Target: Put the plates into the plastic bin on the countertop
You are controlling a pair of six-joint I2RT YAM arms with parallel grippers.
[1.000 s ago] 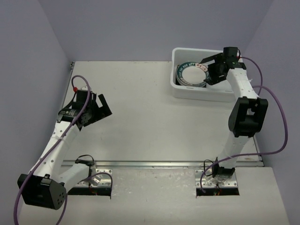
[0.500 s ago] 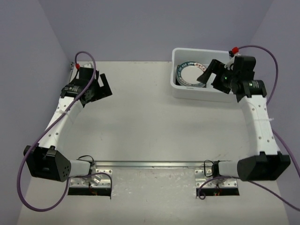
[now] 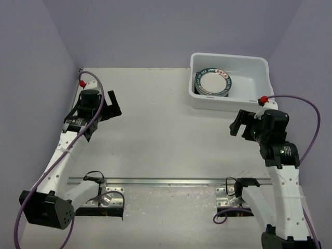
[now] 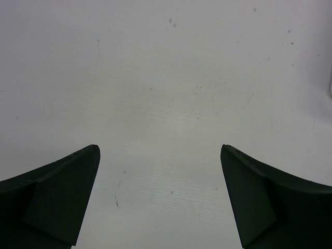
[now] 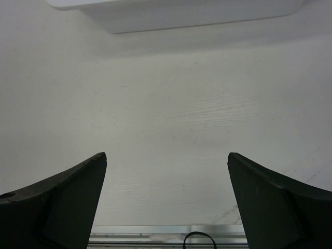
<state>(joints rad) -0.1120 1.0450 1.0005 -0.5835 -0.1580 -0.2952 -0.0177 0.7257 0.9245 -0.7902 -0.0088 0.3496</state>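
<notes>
A stack of round white plates (image 3: 211, 83) with teal lettered rims lies in the left part of the white plastic bin (image 3: 259, 78) at the back right of the countertop (image 3: 166, 135). A bit of red pattern shows at the stack's far edge. Black corners of a square plate show under the stack. My right gripper (image 3: 239, 123) is open and empty, in front of the bin's near wall (image 5: 176, 13), above bare countertop; its fingers (image 5: 62, 202) are spread wide. My left gripper (image 3: 112, 105) is open and empty over bare countertop at the left; its fingers (image 4: 57, 197) are spread wide.
A metal rail (image 3: 171, 181) runs across the near side of the countertop and also shows in the right wrist view (image 5: 155, 236). Lavender walls close the left, back and right sides. A purple cable loops off each arm.
My right gripper has pulled back out of the bin, empty, toward the near side and now hangs in front of it. My left arm has shifted slightly, its gripper still open.
</notes>
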